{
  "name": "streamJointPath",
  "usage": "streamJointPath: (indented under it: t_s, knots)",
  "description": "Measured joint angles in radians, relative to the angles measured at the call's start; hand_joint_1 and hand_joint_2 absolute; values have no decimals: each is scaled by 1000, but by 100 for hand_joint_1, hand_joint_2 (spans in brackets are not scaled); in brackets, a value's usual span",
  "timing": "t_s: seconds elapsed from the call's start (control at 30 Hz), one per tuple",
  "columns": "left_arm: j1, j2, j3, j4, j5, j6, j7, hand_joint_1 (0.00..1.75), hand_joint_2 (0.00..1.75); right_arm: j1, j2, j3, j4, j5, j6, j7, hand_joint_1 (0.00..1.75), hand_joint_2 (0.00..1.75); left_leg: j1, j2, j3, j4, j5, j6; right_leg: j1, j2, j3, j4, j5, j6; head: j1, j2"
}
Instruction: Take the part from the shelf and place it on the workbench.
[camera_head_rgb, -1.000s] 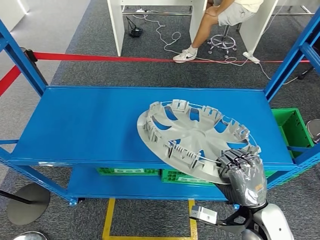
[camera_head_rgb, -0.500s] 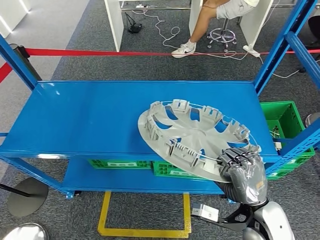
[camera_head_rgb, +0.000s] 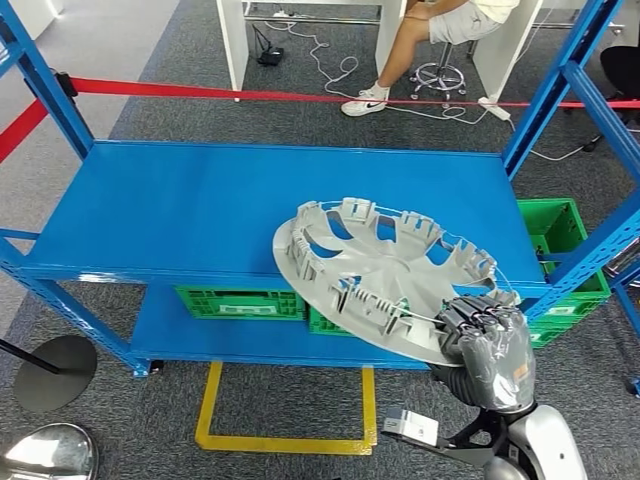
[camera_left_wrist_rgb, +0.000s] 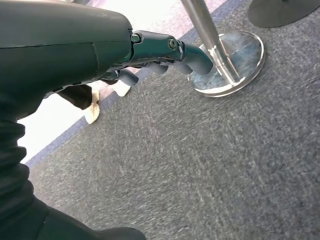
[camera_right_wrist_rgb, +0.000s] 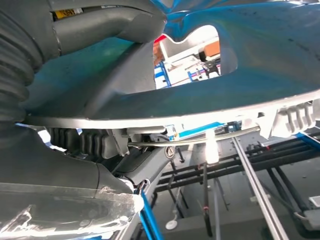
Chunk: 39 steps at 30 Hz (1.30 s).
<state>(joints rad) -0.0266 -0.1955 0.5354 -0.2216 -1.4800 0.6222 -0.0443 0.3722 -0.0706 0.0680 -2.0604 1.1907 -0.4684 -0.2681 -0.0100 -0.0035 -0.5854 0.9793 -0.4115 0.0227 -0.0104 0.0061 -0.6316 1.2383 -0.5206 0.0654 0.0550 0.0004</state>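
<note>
Grey carpet floor (camera_head_rgb: 189, 75), red barrier tape (camera_head_rgb: 226, 95) across the far side, a seated person's leg (camera_head_rgb: 400, 50) by a white desk (camera_head_rgb: 234, 45). Blue steel shelf (camera_head_rgb: 189, 215) in front, upper deck bare blue; green crates (camera_head_rgb: 234, 302) on the lower deck, another green crate (camera_head_rgb: 562, 225) at the right end.

Grey plastic wheel cover (camera_head_rgb: 377, 270), ribbed inner side up, tilted, over the shelf's right front part with its near rim out past the front edge. Cannot tell whether its far edge touches the deck.

Right robot hand (camera_head_rgb: 483, 335) clamped on the cover's near right rim, fingers curled over the top; right wrist view shows the thumb (camera_right_wrist_rgb: 113, 25) pressed on the cover's underside (camera_right_wrist_rgb: 226, 75).

Left robot hand (camera_left_wrist_rgb: 124, 55) hangs over carpet beside a chrome stanchion base (camera_left_wrist_rgb: 230, 60), fingers loosely curled, holding nothing.
</note>
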Motion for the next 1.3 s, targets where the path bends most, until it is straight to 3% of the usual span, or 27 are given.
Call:
streamJointPath:
  t_s: [0.07, 0.13, 0.2, 0.23, 0.3, 0.37, 0.4, 0.43, 0.47, 0.5, 0.53, 0.6, 0.63, 0.7, 0.73, 0.8, 0.87, 0.9, 0.93, 0.97, 1.0, 1.07, 1.13, 1.17, 1.23, 1.27, 1.3]
  knots:
    - [0, 0, 0, 0, 0, 0, 0, 0, 175, -2, 0, 0, -1, -3, 0, -4, 175, 175, -1, 0, -16, 0, 16, -9, 2, 2, 105, -151, 16, -6, -1, 0]
    - [-1, 0, 1, 0, -1, 0, 0, 0, 175, -3, 0, 0, -3, -7, 1, -6, 175, 175, 0, 0, -24, -2, 35, -19, 8, 4, 159, -243, 2, -13, -1, 0]
    - [0, -1, 2, 0, -1, -1, 0, 0, 175, -2, 1, -1, -4, -17, 5, -6, 175, 175, 4, -1, -30, -6, 50, -29, 11, 3, 156, -257, 14, -28, 0, 0]
    - [2, -1, 2, 0, -1, -2, 0, 0, 175, -3, 1, -2, -4, -26, 8, -7, 175, 175, 4, -1, -36, -1, 39, -35, 10, 2, 150, -260, 23, -37, 0, 0]
    - [4, -1, 3, 1, -1, -3, 0, 0, 175, -5, 3, -8, -4, -43, 15, -10, 175, 175, 6, -2, -59, 59, -33, -47, 6, -2, 130, -266, 45, -56, -3, 0]
    - [4, -1, 4, 1, -1, -4, 0, 0, 175, -4, 6, -15, -4, -54, 21, -14, 175, 175, 8, -2, -92, 186, -128, -54, 6, -5, 103, -264, 65, -62, -6, 0]
    - [3, -1, 5, 1, -1, -4, 0, 0, 175, -4, 8, -19, -3, -59, 25, -16, 175, 175, 8, -2, -103, 243, -151, -56, 6, -6, 90, -263, 75, -62, -6, 0]
    - [3, 0, 6, 1, -1, -4, 0, 0, 175, -4, 10, -23, -3, -63, 28, -18, 175, 175, 9, -2, -101, 275, -150, -57, 5, -7, 76, -261, 83, -60, -7, 0]
    - [3, 0, 6, 1, -1, -4, 0, 0, 175, -4, 12, -25, -2, -66, 32, -21, 175, 175, 9, -2, -84, 275, -130, -58, 4, -8, 63, -258, 91, -57, -7, 0]
    - [3, 1, 7, 1, -1, -4, 0, 0, 175, -5, 14, -27, -1, -68, 35, -23, 175, 175, 10, -2, -49, 238, -101, -58, 2, -9, 51, -255, 99, -53, -7, 0]
    - [3, 2, 7, 1, -1, -4, 0, 0, 175, -5, 17, -28, -1, -69, 37, -24, 175, 175, 11, -2, 0, 174, -77, -60, 1, -9, 41, -252, 106, -48, -7, 0]
    - [1, 2, 10, 1, -1, -4, -1, 0, 175, -8, 22, -28, 0, -68, 41, -25, 175, 175, 10, -4, 91, 35, -68, -56, 1, -9, 25, -247, 121, -36, -7, 0]
    - [0, 2, 11, 1, -1, -5, -1, 0, 175, -11, 24, -28, 0, -67, 44, -26, 175, 175, 9, -5, 115, -9, -75, -51, 2, -10, 19, -246, 130, -31, -7, 0]
    - [-1, 4, 15, 1, -1, -6, -2, 0, 175, -17, 29, -27, 2, -64, 48, -27, 175, 175, 6, -8, 116, -33, -78, -36, 1, -9, 11, -248, 149, -21, -7, 0]
    - [0, 4, 16, 1, -1, -7, -2, 0, 175, -20, 31, -27, 3, -62, 50, -27, 175, 175, 6, -7, 107, -33, -71, -28, 0, -8, 3, -245, 147, -17, -8, 0]
    - [1, 6, 19, 2, 0, -9, -2, 0, 175, -26, 35, -25, 6, -58, 54, -26, 175, 175, 8, -4, 87, -36, -52, -10, -1, -5, -20, -192, 88, -9, -5, 0]
    - [1, 8, 23, 2, 0, -10, -2, 0, 175, -34, 37, -24, 13, -54, 57, -23, 175, 175, 5, -2, 66, -35, -33, -1, -1, -5, -54, -64, -11, -4, 0, 0]
    - [1, 10, 24, 2, 0, -11, -2, 0, 175, -38, 37, -24, 17, -53, 58, -21, 175, 175, 3, -1, 55, -34, -23, 1, -1, -5, -65, 0, -40, -4, 0, 0]
    - [1, 11, 25, 2, 0, -11, -2, 0, 175, -40, 38, -23, 20, -51, 59, -19, 175, 175, -1, -1, 43, -33, -14, 3, 0, -5, -65, 40, -48, -6, 0, 0]
    - [1, 13, 26, 2, 0, -11, -2, 0, 175, -42, 39, -23, 23, -50, 59, -17, 175, 175, -5, -1, 31, -32, -5, 4, 1, -5, -48, 44, -34, -10, 0, 0]
    - [1, 14, 27, 2, 1, -11, -2, 0, 175, -44, 39, -23, 24, -48, 59, -15, 175, 175, -9, -1, 20, -31, 4, 4, 3, -5, -13, 11, -8, -16, 0, 0]
    - [1, 15, 30, 2, 1, -11, -2, 0, 175, -47, 39, -23, 26, -43, 59, -12, 175, 175, -15, -3, 4, -29, 21, 2, 10, -4, 94, -131, 25, -35, 0, 0]
    - [0, 15, 31, 2, 1, -11, -2, 0, 175, -50, 39, -22, 26, -39, 58, -11, 175, 175, -16, -3, -7, -28, 40, -4, 19, -2, 172, -252, 17, -47, -1, 0]
    - [0, 15, 32, 2, 1, -11, -2, 0, 175, -51, 39, -22, 26, -39, 58, -11, 175, 175, -14, -3, -13, -28, 50, -9, 22, -1, 183, -277, 12, -49, -1, 0]
    - [2, 16, 33, 2, 1, -12, -2, 0, 175, -52, 39, -22, 27, -37, 57, -10, 175, 175, -9, -4, -25, -27, 61, -21, 25, -3, 166, -285, 31, -55, 0, 0]
    - [4, 16, 34, 2, 1, -12, -1, 0, 175, -52, 39, -22, 27, -37, 57, -9, 175, 175, -8, -5, -34, -16, 41, -28, 24, -4, 154, -287, 43, -62, 0, 0]
    - [6, 17, 36, 2, 1, -13, -1, 0, 175, -52, 40, -22, 27, -36, 57, -8, 175, 175, -6, -5, -47, 13, 2, -34, 21, -6, 140, -289, 56, -68, -2, 0]
